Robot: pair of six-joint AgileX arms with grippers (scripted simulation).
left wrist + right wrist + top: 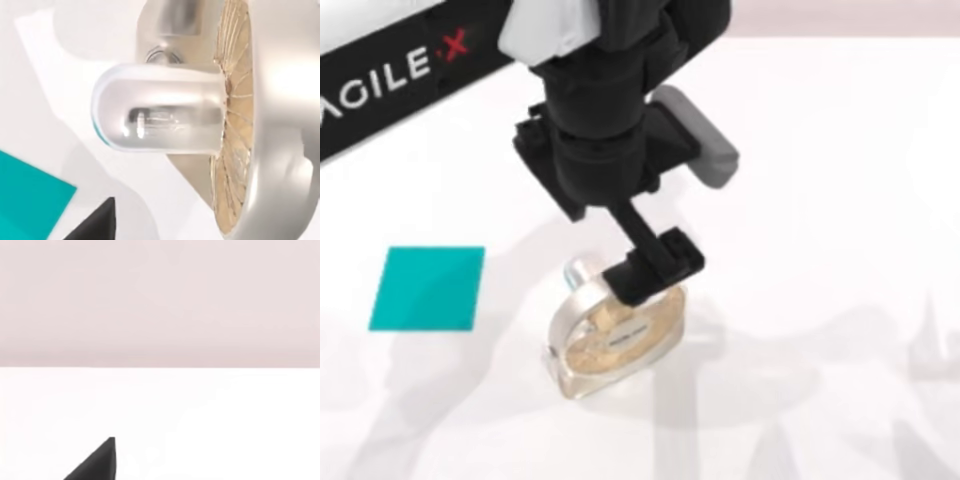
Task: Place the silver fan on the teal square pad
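Near the middle of the white table (820, 150), the small round silver fan (615, 345) with its silver rim, wire grille and tan-gold blades rests apart from the flat teal square pad (428, 288), which lies to its left. Over the fan's upper rim sits the left gripper (650, 270), its black fingers at the rim, though whether they are clamped on it I cannot tell. Off the top view, the right gripper (95, 462) shows only one dark fingertip.
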